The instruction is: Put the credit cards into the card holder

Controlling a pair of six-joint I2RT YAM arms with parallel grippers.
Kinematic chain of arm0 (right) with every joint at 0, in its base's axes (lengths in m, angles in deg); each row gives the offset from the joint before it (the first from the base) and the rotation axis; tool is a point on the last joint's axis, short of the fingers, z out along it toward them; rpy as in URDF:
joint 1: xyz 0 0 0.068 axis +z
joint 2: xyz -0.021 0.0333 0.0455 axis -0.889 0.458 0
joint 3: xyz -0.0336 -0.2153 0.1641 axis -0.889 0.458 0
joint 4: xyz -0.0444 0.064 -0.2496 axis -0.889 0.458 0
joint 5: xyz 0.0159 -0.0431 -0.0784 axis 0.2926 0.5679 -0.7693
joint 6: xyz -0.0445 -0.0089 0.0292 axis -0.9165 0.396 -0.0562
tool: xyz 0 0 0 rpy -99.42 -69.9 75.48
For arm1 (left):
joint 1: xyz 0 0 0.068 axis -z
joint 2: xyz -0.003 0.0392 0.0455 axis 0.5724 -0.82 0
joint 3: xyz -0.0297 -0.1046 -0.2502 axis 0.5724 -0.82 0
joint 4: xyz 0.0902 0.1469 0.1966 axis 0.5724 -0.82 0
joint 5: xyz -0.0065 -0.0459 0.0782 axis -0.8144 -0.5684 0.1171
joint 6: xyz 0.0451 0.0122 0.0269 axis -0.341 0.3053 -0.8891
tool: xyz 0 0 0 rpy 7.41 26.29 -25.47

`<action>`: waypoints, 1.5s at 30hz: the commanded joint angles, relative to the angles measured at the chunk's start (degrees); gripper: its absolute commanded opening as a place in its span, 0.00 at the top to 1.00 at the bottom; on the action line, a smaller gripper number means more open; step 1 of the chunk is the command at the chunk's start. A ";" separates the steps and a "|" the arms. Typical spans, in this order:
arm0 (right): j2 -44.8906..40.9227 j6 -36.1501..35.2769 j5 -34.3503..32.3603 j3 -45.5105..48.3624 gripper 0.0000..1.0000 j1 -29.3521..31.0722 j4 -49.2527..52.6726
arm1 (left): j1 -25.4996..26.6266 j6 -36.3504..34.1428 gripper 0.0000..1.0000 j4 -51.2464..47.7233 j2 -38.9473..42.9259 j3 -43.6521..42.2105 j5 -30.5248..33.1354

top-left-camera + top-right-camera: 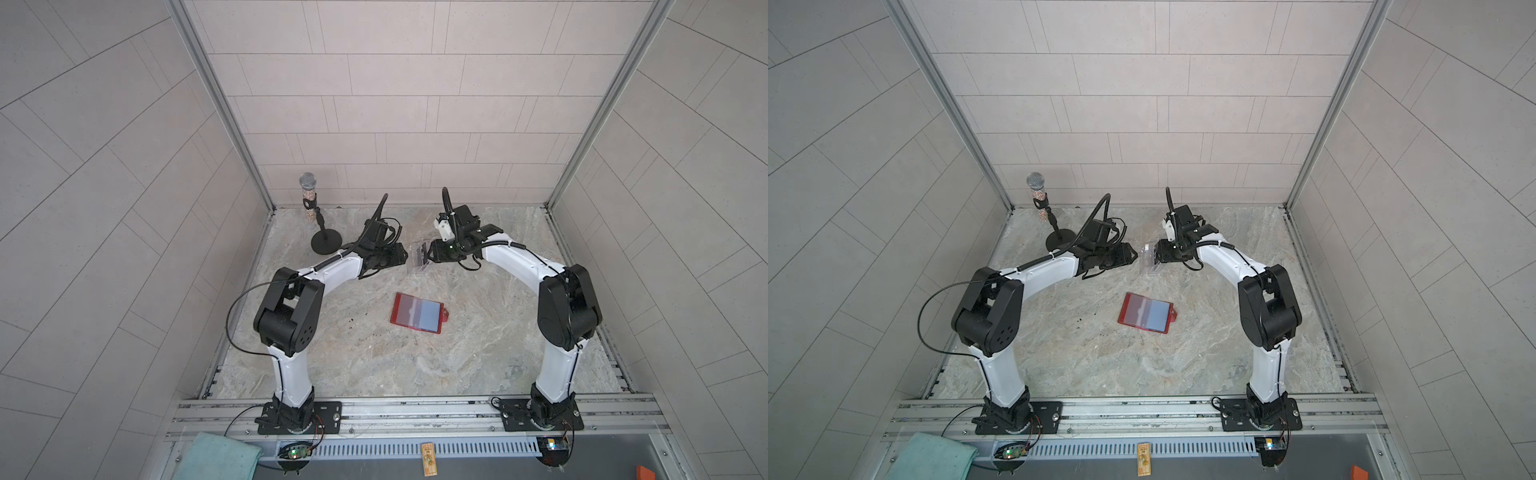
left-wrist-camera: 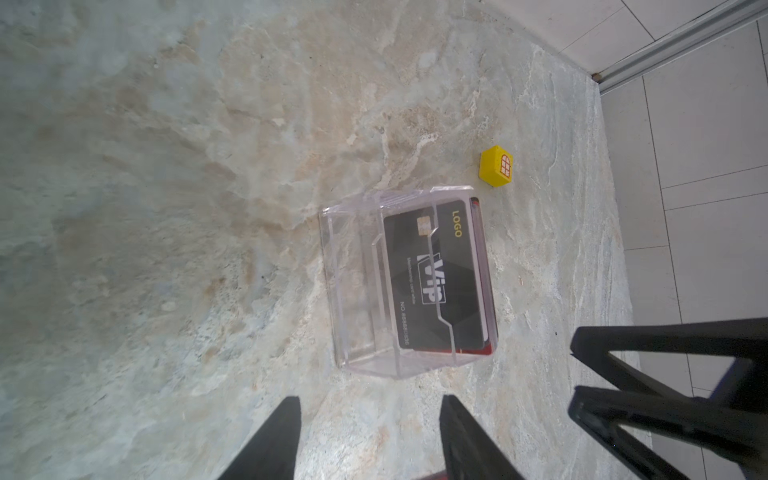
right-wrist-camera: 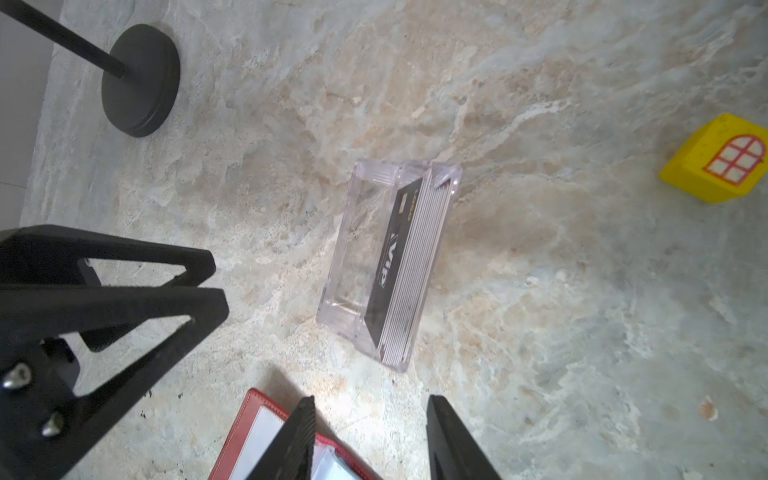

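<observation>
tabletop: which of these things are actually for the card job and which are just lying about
For the job:
- credit cards, standing in the clear acrylic stand
- red card holder, lying open

Just lying about:
- microphone on its round base
- yellow toy block
- teal cloth

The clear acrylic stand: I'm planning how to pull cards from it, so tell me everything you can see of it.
The clear acrylic stand is a transparent, glossy, open-topped holder with a lower front lip. It stands upright on the marble-look table, between the left gripper and right gripper, neither touching it. A stack of credit cards stands on edge against its back wall, a black VIP card in front; its front half is empty.
</observation>
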 commanded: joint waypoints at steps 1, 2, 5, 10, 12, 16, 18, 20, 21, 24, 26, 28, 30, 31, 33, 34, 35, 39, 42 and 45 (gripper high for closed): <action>3.34 -1.39 -0.16 -4.73 0.54 -0.31 5.58 | -0.06 0.12 0.40 -2.28 -3.17 4.74 -2.45; 4.47 -1.57 -0.17 -6.18 0.54 -0.35 6.14 | -0.15 0.32 0.39 -2.60 -4.34 5.99 -2.85; 8.10 -2.11 -1.22 -11.15 0.54 -0.62 9.16 | -0.38 0.90 0.40 -3.70 -7.72 9.66 -3.73; 11.91 -2.51 -3.47 -16.19 0.54 -1.05 12.23 | -0.80 1.70 0.39 -5.43 -12.66 14.80 -5.66; 13.32 -2.88 -3.43 -17.85 0.54 -1.14 13.01 | -0.84 1.53 0.39 -5.84 -13.82 15.82 -5.74; 15.99 -3.52 -4.28 -21.37 0.54 -1.26 15.24 | -1.25 1.59 0.40 -6.55 -15.70 17.33 -5.87; 17.06 -3.70 -4.34 -22.71 0.54 -1.28 15.95 | -1.38 1.53 0.40 -7.22 -16.69 18.30 -6.10; 18.11 -3.79 -4.62 -23.80 0.54 -1.28 16.49 | -1.52 1.44 0.41 -7.85 -17.77 19.17 -6.19; 18.72 -3.87 -4.66 -24.58 0.54 -1.36 16.90 | -1.55 1.42 0.42 -8.13 -18.26 19.64 -6.29; 20.34 -4.13 -4.13 -26.99 0.54 -1.25 18.29 | -1.79 1.44 0.44 -8.50 -19.30 20.20 -6.59; 21.44 -4.28 -4.13 -28.36 0.54 -1.24 19.24 | -1.96 1.49 0.45 -8.67 -19.61 20.14 -6.30; 22.32 -4.45 -4.48 -29.60 0.54 -1.12 20.13 | -2.03 1.35 0.47 -8.82 -19.86 19.95 -5.91; 23.01 -4.64 -5.58 -30.65 0.55 -0.89 21.20 | -2.05 1.37 0.48 -9.02 -20.00 19.64 -5.65; 23.26 -4.67 -6.14 -30.93 0.55 -0.76 21.54 | -2.06 1.37 0.49 -9.16 -20.11 19.52 -5.44; 23.76 -4.74 -7.41 -31.43 0.55 -0.45 22.27 | -2.08 1.44 0.50 -9.30 -20.18 19.09 -5.17; 23.99 -4.88 -7.92 -31.61 0.55 -0.29 22.61 | -2.11 1.39 0.50 -9.34 -20.21 18.82 -5.03; 24.08 -4.93 -8.66 -31.71 0.55 -0.11 22.92 | -2.14 1.54 0.51 -9.46 -20.10 18.48 -4.86; 25.35 -5.01 -9.93 -32.51 0.55 0.60 23.74 | -2.12 1.92 0.52 -9.19 -20.02 17.32 -4.65; 26.69 -5.10 -11.41 -34.21 0.55 0.98 25.27 | -2.04 2.07 0.53 -9.12 -20.10 16.73 -4.63; 27.59 -5.00 -12.56 -35.32 0.55 1.30 25.90 | -2.05 2.02 0.53 -9.19 -19.93 16.21 -4.55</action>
